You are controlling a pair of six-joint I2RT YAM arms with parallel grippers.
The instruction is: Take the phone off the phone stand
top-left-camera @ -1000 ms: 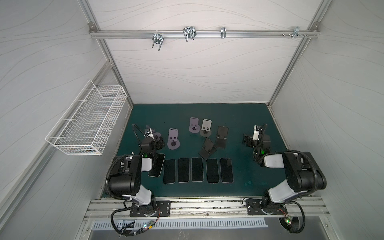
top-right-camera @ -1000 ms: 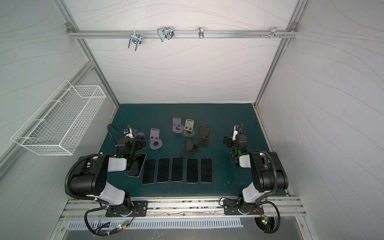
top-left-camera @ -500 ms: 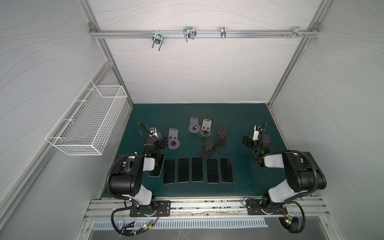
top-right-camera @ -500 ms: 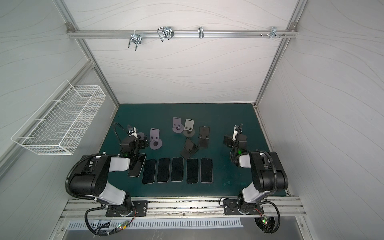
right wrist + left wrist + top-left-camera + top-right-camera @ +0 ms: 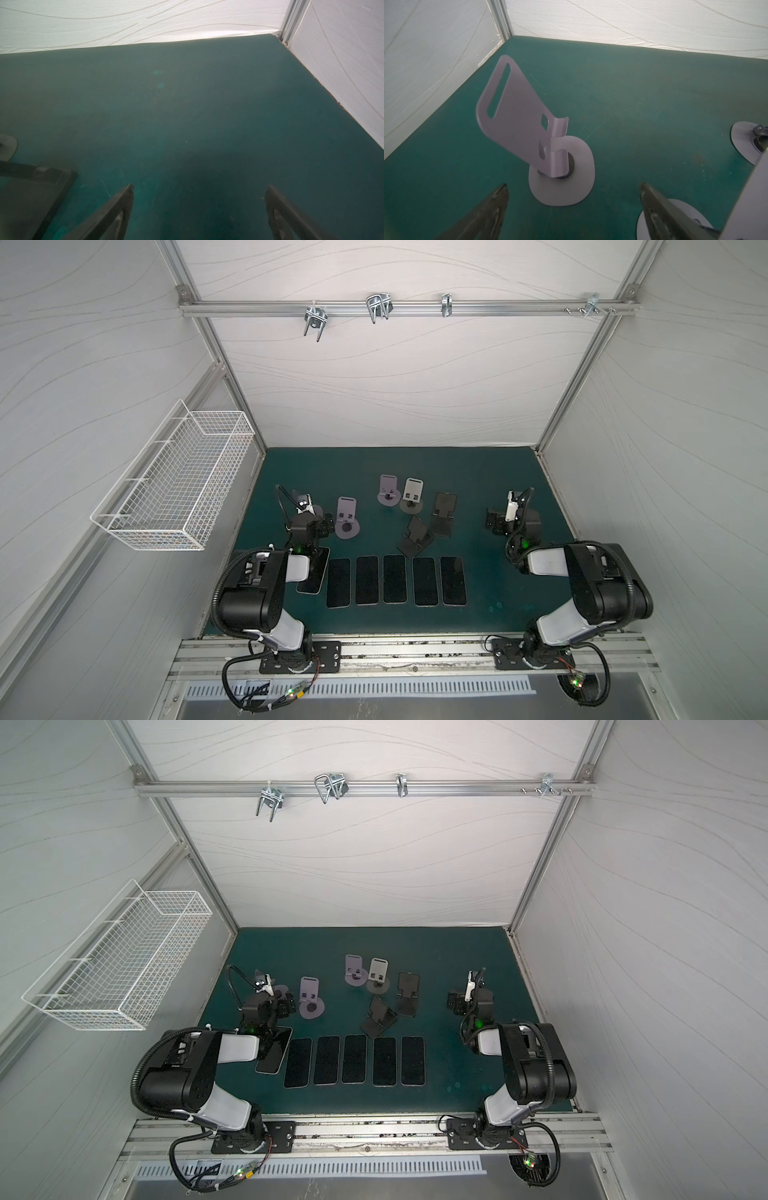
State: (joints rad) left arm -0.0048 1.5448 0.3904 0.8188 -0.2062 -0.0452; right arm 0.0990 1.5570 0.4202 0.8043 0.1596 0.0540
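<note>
Lilac phone stand, slotted backplate, round base; black phone flat; left gripper, right gripper gaping.

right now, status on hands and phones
Left hand open by lilac stand. Right hand open over mat. Phones flat in a row, stands empty.

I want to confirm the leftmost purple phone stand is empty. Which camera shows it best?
The left wrist view: the leftmost purple phone stand sits mid-frame, backplate, lip and round base plain, no phone on it. Both top views show only parts of it behind the left claw. The right wrist view misses it.
</note>
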